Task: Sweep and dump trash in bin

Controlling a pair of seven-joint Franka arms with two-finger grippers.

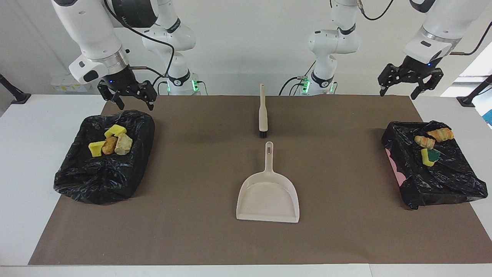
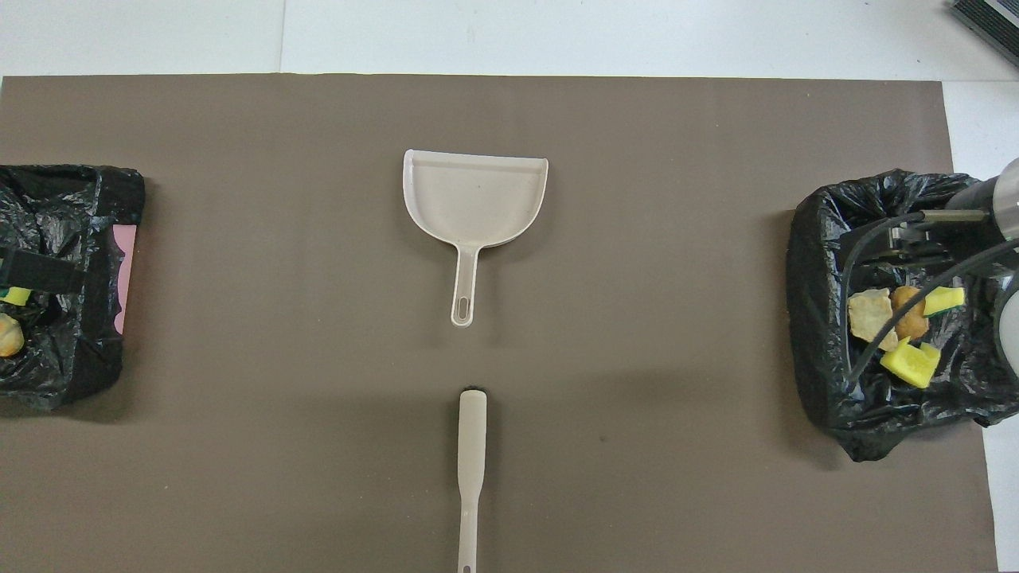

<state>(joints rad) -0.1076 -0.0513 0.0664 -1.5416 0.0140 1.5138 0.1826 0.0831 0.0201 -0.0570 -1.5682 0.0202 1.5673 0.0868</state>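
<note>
Trash sat in two black-lined bins: four scraps [image 1: 110, 144] at the right arm's end, three [image 1: 430, 145] at the left arm's. Left gripper [image 1: 409, 85] and right gripper [image 1: 127, 96] hung above the tabletop [image 1: 30, 154], jaws spread, empty.

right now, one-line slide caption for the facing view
Trash sits in both bag-lined bins; dustpan and brush lie mid-mat, untouched.

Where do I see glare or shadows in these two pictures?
Facing view: white highlights glint on the black bin bags, and a soft shadow lies beside the dustpan. Overhead view: the same bag shines, and the brush casts a faint shadow on the mat.
</note>
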